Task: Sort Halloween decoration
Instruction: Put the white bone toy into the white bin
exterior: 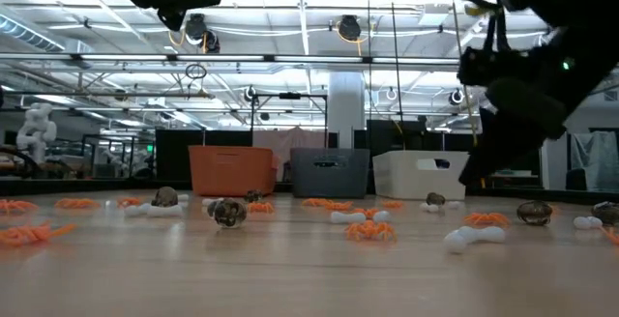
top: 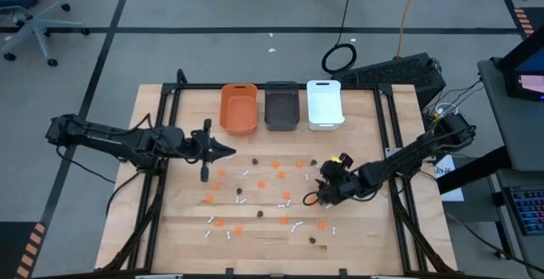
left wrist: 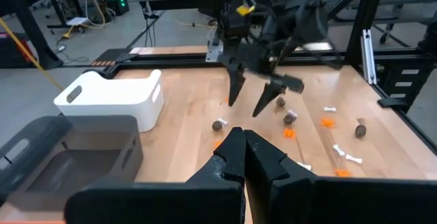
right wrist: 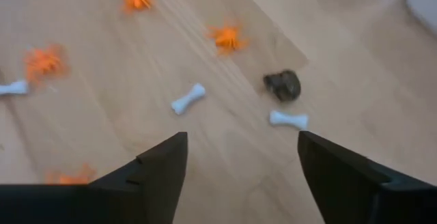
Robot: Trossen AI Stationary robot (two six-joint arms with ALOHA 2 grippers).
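Note:
The Halloween decoration lies scattered on the wooden table [top: 187, 228]: orange blobs [right wrist: 228, 37], dark lumps [right wrist: 283, 85] and small white bones [right wrist: 188, 98]. My right gripper [top: 312, 197] hovers open over the right half of the table, pointing slantwise down, and its fingers [right wrist: 164, 169] have nothing between them. The nearest pieces, a bone [right wrist: 288, 119] and the dark lump, lie just beyond its tips. My left gripper [top: 229, 150] is shut and empty, raised above the table's left half, in front of the orange bin [top: 239, 107].
Three bins stand in a row at the far edge: orange, dark grey [top: 281, 105] and white [top: 324, 103]. A black frame [top: 161, 126] runs along the table's sides. More pieces lie near the front edge [top: 297, 226]. The left wrist view shows my right gripper [left wrist: 246, 106] facing it.

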